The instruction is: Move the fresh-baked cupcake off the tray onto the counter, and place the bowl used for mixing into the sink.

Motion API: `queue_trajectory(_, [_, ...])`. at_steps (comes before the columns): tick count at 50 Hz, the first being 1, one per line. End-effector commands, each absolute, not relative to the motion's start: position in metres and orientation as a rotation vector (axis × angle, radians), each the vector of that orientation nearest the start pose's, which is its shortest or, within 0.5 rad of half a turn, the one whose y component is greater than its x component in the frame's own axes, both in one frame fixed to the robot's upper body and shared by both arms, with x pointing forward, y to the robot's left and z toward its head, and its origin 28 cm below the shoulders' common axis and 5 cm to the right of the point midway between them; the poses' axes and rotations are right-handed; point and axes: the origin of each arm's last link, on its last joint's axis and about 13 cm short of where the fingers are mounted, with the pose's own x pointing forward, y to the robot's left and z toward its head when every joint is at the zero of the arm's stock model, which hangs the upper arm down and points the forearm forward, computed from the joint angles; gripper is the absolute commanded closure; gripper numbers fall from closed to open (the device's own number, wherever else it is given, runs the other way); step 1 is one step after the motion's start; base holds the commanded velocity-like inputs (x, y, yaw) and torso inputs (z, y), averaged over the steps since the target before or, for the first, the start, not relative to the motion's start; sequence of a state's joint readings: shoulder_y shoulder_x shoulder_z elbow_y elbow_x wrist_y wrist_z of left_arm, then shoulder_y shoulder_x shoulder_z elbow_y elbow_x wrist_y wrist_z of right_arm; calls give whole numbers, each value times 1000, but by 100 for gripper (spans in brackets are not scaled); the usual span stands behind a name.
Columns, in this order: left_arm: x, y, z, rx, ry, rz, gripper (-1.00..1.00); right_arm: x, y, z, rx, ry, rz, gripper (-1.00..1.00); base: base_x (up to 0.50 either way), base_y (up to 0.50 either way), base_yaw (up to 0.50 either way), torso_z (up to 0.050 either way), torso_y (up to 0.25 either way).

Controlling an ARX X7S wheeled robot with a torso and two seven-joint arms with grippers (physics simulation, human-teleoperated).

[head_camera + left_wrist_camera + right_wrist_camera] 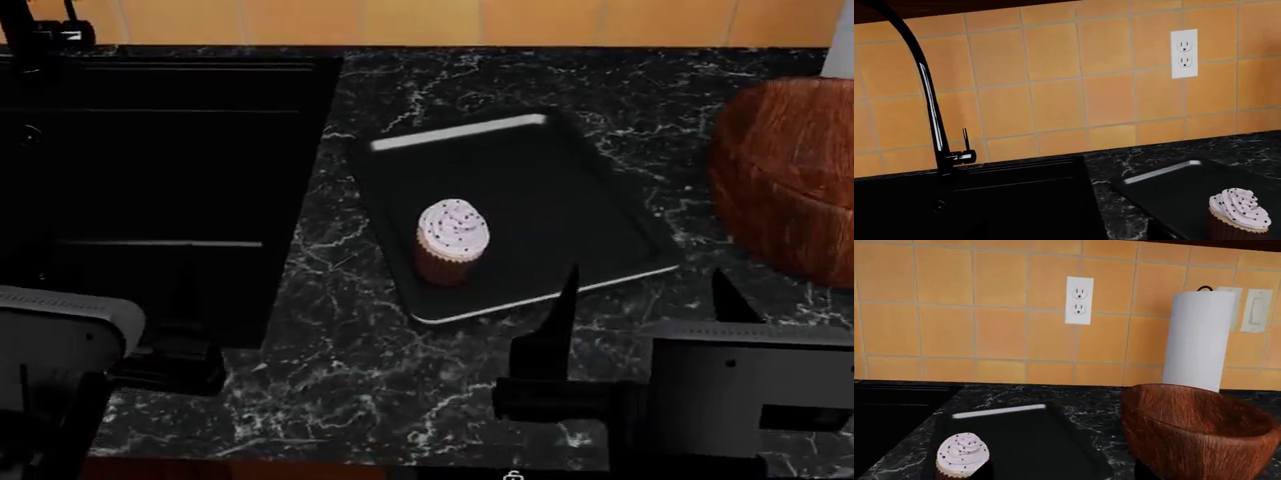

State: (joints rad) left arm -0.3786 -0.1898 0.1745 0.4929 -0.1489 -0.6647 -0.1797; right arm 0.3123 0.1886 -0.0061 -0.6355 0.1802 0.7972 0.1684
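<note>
The cupcake (454, 240) (1241, 212) (962, 455), white frosting with dark sprinkles, stands upright on the dark tray (534, 170) (1027, 440) near its front left. The tray lies on the black veined counter (360, 370). The wooden bowl (787, 180) (1194, 430) sits upright on the counter right of the tray. Left of the tray lies the black sink (160, 150) (1014, 200). My right gripper (647, 300) hangs open in front of the tray's near right corner, holding nothing. My left arm (74, 340) is at the sink's front edge; its fingers are lost against the black.
A tall black faucet (931, 100) rises behind the sink. A white paper towel roll (1197, 340) stands behind the bowl against the orange tiled wall, which carries an outlet (1079, 300). The counter's front edge (334, 465) runs just below my arms.
</note>
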Motion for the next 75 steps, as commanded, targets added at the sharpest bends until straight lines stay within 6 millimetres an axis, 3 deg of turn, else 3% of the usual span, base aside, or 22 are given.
queue_trajectory(1, [256, 203, 154, 108, -180, -36, -100, 234, -122, 159, -53, -145, -75, -100, 59, -488, 0, 0, 0])
queue_trajectory(28, [255, 203, 154, 104, -183, -36, -100, 230, -119, 172, -81, -204, -28, -100, 117, -452, 0, 0, 0])
queue_trajectory(39, [256, 203, 154, 101, -185, -39, -100, 225, -123, 231, -124, -325, -23, -100, 305, -136, 0, 0, 0])
queue_trajectory(56, [257, 203, 154, 101, -186, -42, -100, 228, -125, 224, -115, -305, -39, -100, 319, -340, 0, 0, 1])
queue_trajectory(75, [256, 203, 155, 103, -193, -27, -100, 226, -123, 220, -115, -299, -23, -100, 76, -24, 0, 0, 0])
